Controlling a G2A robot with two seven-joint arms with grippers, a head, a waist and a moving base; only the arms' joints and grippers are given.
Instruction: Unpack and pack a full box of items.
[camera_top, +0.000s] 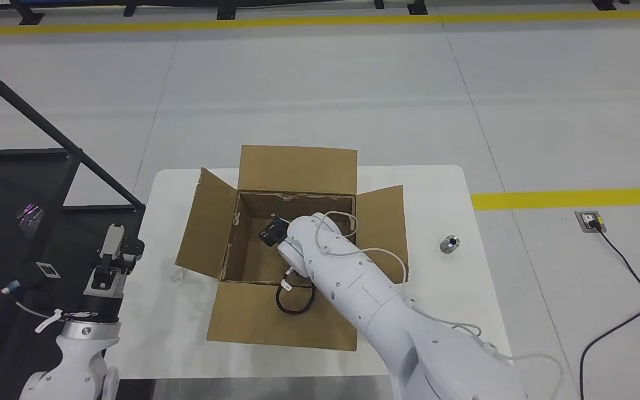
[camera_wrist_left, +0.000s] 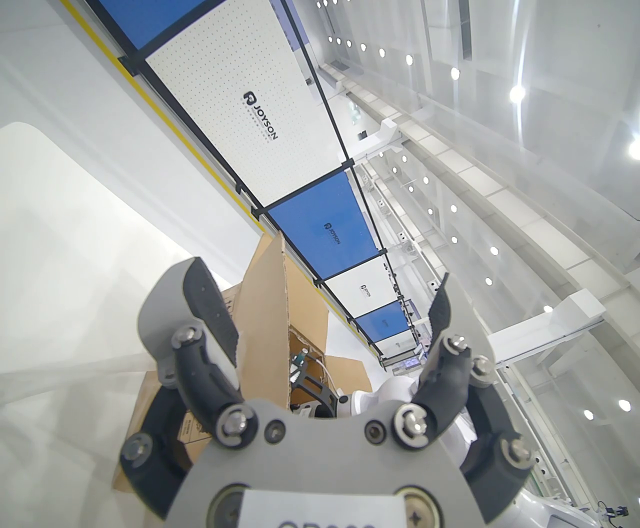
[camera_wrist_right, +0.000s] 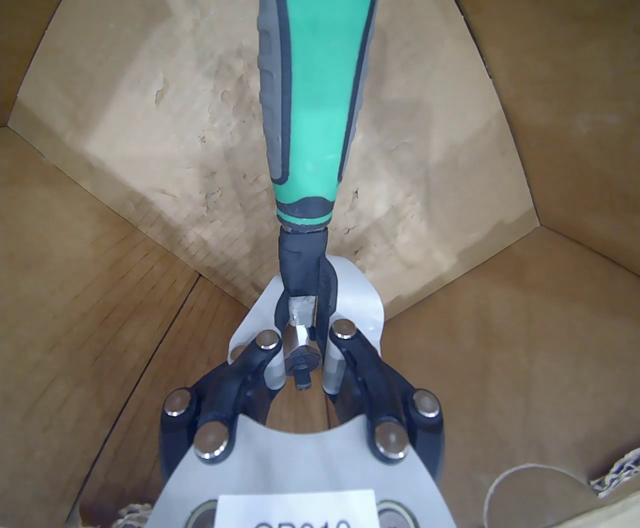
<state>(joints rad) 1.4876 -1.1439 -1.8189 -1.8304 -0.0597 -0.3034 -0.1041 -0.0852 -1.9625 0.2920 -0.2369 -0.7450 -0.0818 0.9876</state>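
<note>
My right gripper (camera_wrist_right: 303, 320) pinched the green-handled tool (camera_wrist_right: 312, 100) inside the box (camera_wrist_right: 100, 300); my left gripper (camera_wrist_left: 320, 295) stood spread well off to the left, outside the box.

Pale grey floor (camera_top: 300, 90) with yellow lines (camera_top: 555, 198) and a cabled socket (camera_top: 590, 221). Blue and white wall panels (camera_wrist_left: 325, 235); round ceiling lights (camera_wrist_left: 517, 92) lit.

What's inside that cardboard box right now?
Inside the cardboard box, the right gripper is shut on a green-handled tool, with bare cardboard around it. From above, the right arm covers much of the inside, so other items may be hidden.
</note>
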